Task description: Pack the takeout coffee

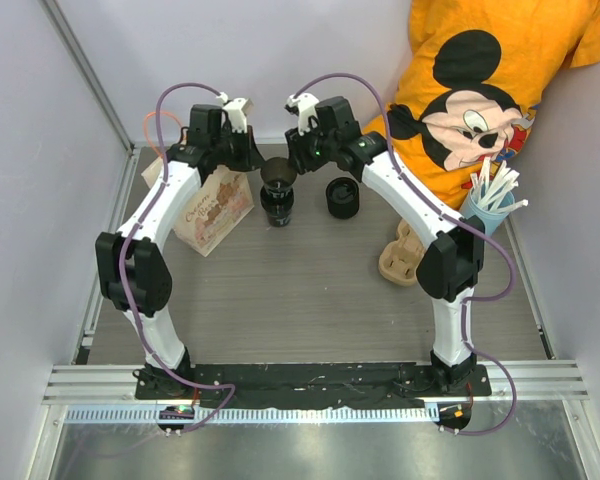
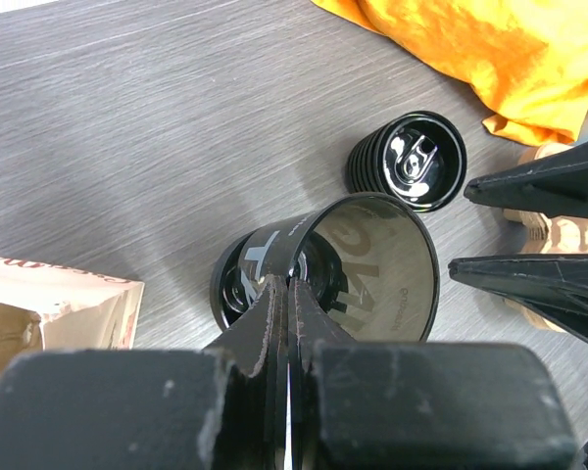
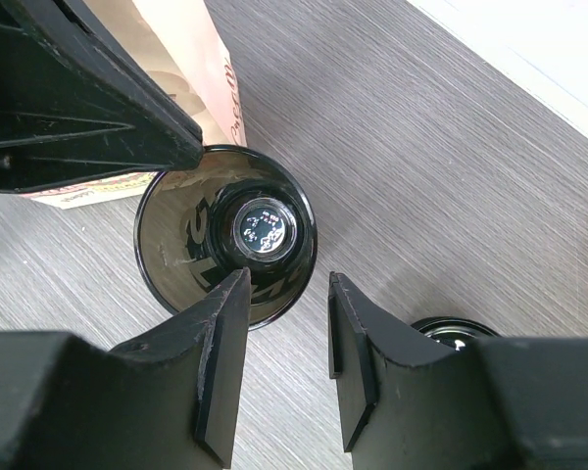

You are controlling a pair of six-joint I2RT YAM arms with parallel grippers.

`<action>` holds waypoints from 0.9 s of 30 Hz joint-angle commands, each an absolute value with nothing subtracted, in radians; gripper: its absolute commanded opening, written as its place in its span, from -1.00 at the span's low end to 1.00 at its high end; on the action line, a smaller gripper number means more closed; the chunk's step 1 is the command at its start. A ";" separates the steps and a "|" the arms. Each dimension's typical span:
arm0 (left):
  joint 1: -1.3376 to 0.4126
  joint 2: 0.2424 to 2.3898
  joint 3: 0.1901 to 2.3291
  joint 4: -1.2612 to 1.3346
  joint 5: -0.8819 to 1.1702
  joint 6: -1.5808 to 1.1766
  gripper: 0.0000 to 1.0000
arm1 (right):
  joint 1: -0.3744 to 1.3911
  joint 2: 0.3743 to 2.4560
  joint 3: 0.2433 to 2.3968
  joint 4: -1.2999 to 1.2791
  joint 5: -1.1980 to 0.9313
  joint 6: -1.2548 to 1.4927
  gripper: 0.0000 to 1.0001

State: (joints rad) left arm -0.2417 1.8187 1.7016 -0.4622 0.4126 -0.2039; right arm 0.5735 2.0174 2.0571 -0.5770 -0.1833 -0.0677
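Note:
The takeout coffee cup [image 1: 278, 173] is dark, tapered and open at the top. It is held upright just over a black round stack [image 1: 277, 208] at the back middle of the table. My left gripper [image 2: 289, 282] is shut on the cup's [image 2: 377, 264] rim, pinching its wall. My right gripper [image 3: 282, 284] is open, with its tips just short of the cup's [image 3: 191, 230] near rim and nothing between them. The left fingers [image 3: 78, 98] show at the cup's far side. The brown paper bag [image 1: 215, 208] stands left of the cup.
A second black ribbed stack of lids [image 1: 342, 197] sits right of the cup. The beige pulp carrier [image 1: 405, 255] and a light blue cup of white straws [image 1: 490, 205] are at the right. An orange shirt [image 1: 480, 90] fills the back right corner.

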 commanded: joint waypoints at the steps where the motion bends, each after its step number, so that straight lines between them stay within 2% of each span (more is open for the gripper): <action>1: -0.238 1.784 1.759 -0.459 0.451 -0.221 -1.00 | 0.561 1.933 2.109 -0.571 -0.199 -0.049 -0.14; 5: -0.236 1.776 1.784 -0.465 0.454 -0.227 -1.00 | 0.552 1.919 2.129 -0.575 -0.206 -0.045 -0.10; 17: -0.236 1.735 1.855 -0.483 0.477 -0.258 -1.00 | 0.499 1.842 2.145 -0.591 -0.255 -0.026 0.39; 22: -0.250 1.684 1.858 -0.483 0.518 -0.262 -1.00 | 0.454 1.804 2.138 -0.594 -0.284 -0.017 0.75; 27: -0.291 1.648 1.852 -0.509 0.520 -0.224 -1.00 | 0.410 1.756 2.103 -0.586 -0.291 -0.014 0.99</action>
